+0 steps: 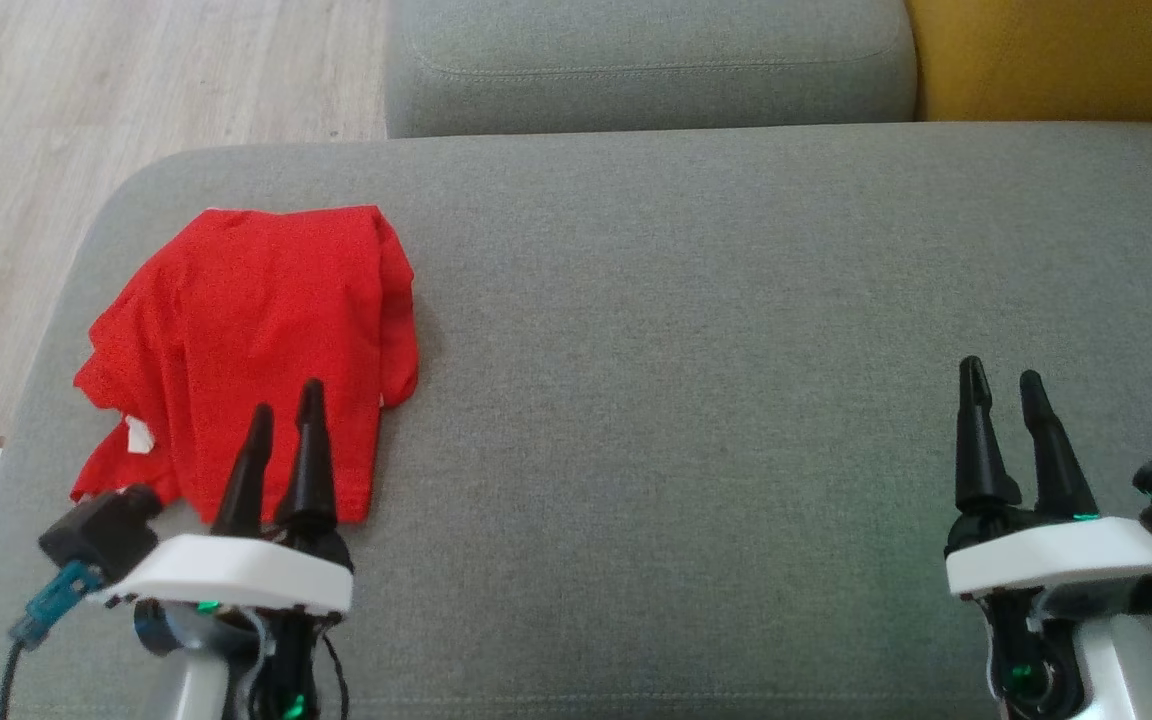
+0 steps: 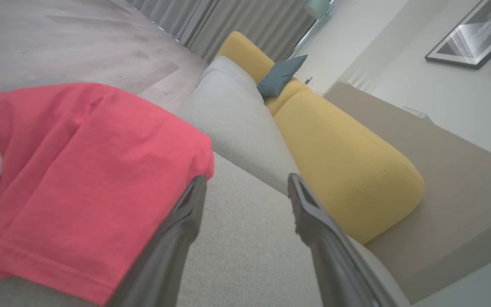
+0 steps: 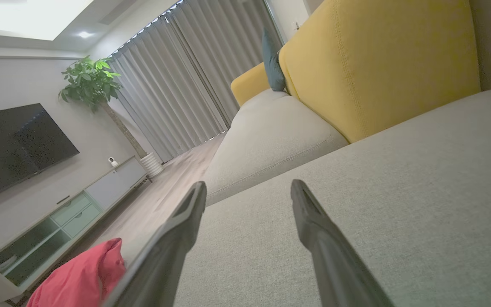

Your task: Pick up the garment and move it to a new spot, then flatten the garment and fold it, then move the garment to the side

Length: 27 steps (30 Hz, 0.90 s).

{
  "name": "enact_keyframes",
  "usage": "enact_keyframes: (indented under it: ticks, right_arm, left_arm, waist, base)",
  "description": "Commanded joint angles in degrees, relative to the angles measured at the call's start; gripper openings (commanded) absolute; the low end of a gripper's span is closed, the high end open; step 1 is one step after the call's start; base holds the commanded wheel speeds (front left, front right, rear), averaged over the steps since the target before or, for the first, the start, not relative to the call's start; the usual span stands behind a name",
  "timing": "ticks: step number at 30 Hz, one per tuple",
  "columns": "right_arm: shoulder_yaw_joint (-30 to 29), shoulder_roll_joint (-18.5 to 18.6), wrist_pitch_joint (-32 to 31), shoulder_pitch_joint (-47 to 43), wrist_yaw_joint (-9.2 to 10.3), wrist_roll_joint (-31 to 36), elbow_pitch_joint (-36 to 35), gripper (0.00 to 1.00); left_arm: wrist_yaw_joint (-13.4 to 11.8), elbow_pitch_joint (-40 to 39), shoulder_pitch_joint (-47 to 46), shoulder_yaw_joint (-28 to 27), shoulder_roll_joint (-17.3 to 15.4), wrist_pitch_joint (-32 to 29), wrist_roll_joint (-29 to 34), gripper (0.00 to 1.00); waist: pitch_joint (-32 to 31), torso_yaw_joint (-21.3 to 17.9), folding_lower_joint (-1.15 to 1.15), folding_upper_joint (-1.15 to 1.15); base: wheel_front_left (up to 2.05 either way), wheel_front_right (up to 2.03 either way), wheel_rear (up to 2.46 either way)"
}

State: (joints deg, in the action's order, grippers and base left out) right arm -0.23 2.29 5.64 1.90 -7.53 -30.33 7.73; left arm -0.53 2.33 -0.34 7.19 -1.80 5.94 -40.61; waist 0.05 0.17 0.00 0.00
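A red garment [image 1: 246, 340] lies loosely folded on the left end of the grey sofa seat [image 1: 696, 350], a white label showing at its lower left. In the left wrist view the red garment [image 2: 83, 179] lies left of the fingers. My left gripper [image 1: 286, 400] hovers over the garment's near edge, open, with nothing between its fingers. My right gripper [image 1: 1004, 375] is far to the right over bare cushion, open and empty. The right wrist view catches the red garment [image 3: 79, 277] at its lower left.
A second grey cushion [image 1: 646, 60] lies behind the seat, with a yellow backrest [image 1: 1066, 55] at the back right. Wood floor [image 1: 86, 90] runs along the left. A TV, a low cabinet [image 3: 58, 213] and a plant stand across the room.
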Motion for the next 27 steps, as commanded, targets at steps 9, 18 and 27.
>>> enact_keyframes:
  ticks: [9,18,27]
  right_arm:
    - [3.11,0.44,2.18,1.76,0.03,9.05,-3.38,1.00]
    - [4.86,0.47,3.70,1.42,0.03,16.34,-3.39,1.00]
    - [6.73,0.50,5.22,1.24,0.03,23.14,-3.30,1.00]
  left_arm:
    - [-2.12,-2.62,-3.39,2.37,-1.29,1.94,10.14,1.00]
    - [-6.67,-2.65,-4.03,7.00,-3.81,3.45,18.79,1.00]
    - [-10.68,-2.49,-4.63,12.63,-6.80,4.96,25.73,1.00]
  waist:
    - [-0.14,-0.10,0.00,0.00]
    - [-0.33,-0.06,0.00,0.00]
    - [-0.39,-0.37,0.00,0.00]
  base:
    - [0.00,0.00,0.00]
    - [0.00,0.00,0.00]
    - [0.00,0.00,0.00]
